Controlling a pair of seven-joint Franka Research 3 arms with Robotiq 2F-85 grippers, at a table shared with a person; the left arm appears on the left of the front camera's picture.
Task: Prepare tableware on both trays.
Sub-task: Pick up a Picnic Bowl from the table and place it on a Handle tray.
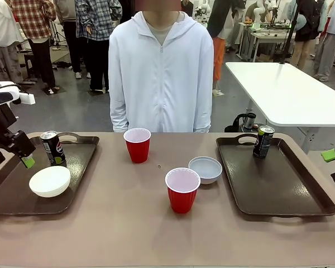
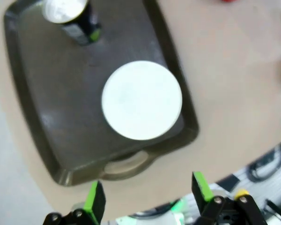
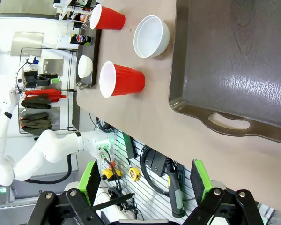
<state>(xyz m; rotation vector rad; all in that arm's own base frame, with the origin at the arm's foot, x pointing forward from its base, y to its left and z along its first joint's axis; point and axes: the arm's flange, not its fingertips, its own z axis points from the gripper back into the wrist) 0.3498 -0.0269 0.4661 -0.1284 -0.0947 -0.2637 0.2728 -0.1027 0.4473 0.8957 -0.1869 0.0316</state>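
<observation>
Bench (image 1: 128, 229): we see a brown top carrying both trays, with open surface between them.
Near red cup (image 1: 182, 191): upright on the bare bench between the trays, nearest the robot's side, its white inside showing.
Pale grey-white bowl (image 1: 205, 169): on the bench just behind and to the right of that cup; we cannot tell whether they touch.
Cream-white bowl (image 1: 49, 181): sits upright in the near half of the left tray.
Left tray (image 1: 81, 167): lies at the bench's left end and holds the cream-white bowl and one can.
Left jaws: spread wide with nothing between the green pads (image 2: 94, 202), hanging high by the left tray's near end, nearer the bowl than the can.
Right tray (image 1: 279, 181): lies at the bench's right end, bare apart from one can.
Right jaws: wide open and empty, high near the bench's near edge by the right tray's near end.
Far red cup (image 1: 137, 145): upright on the bench, in front of the person.
Left can (image 1: 53, 148): upright at the left tray's far end.
Right can (image 1: 263, 141): upright by the right tray's far handle.
Person (image 1: 161, 72): stands at the far side in a white zipped hoodie.
</observation>
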